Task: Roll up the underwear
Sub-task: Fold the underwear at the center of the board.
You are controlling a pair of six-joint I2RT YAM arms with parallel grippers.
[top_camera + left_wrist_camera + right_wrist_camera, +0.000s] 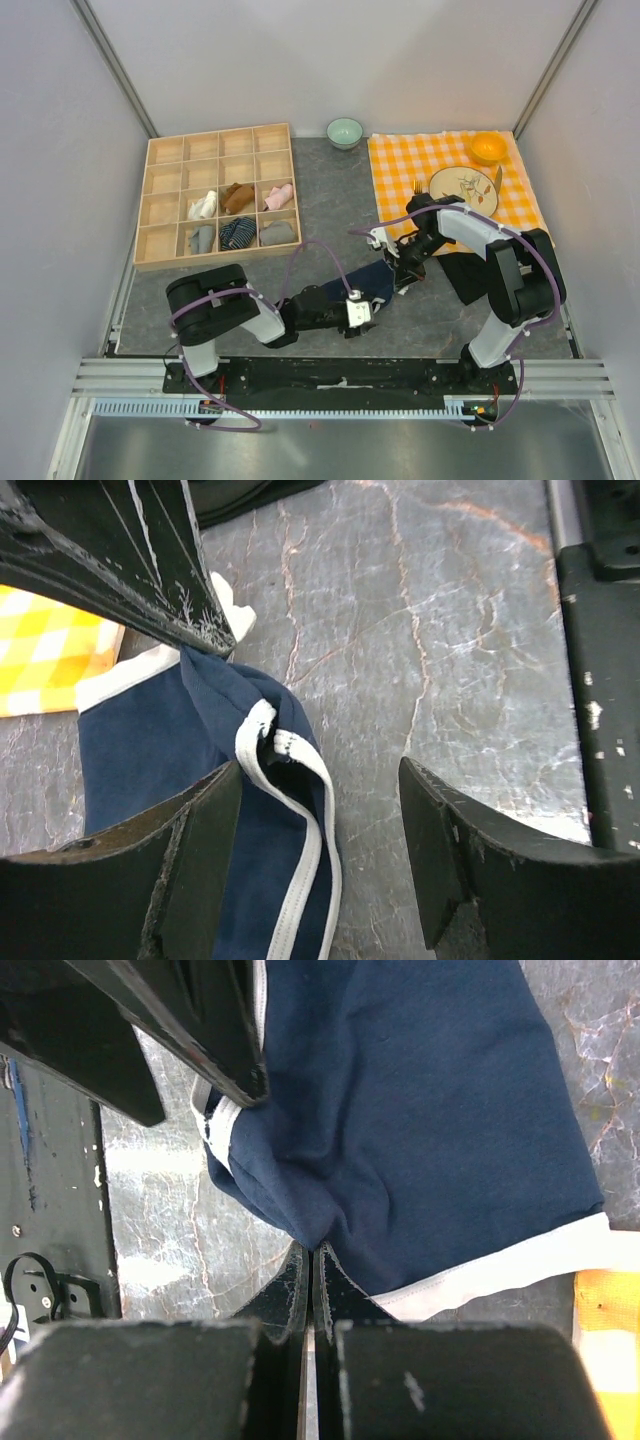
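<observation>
- Our left gripper (320, 772), on the near side of the checked cloth (398, 165), has its jaws wide apart and empty. They straddle a white-trimmed fold of the underwear (140, 750); closing there may catch only trim and skew the roll.
- The underwear lies on the worktop (450, 630), waistband just beside the cloth's near-left corner; dragging could pull that cloth along.
- Our right gripper (312, 1255) has its jaws shut, tips against a bunched fold. We cannot tell whether fabric is pinched. Lifting could undo the fold.
</observation>
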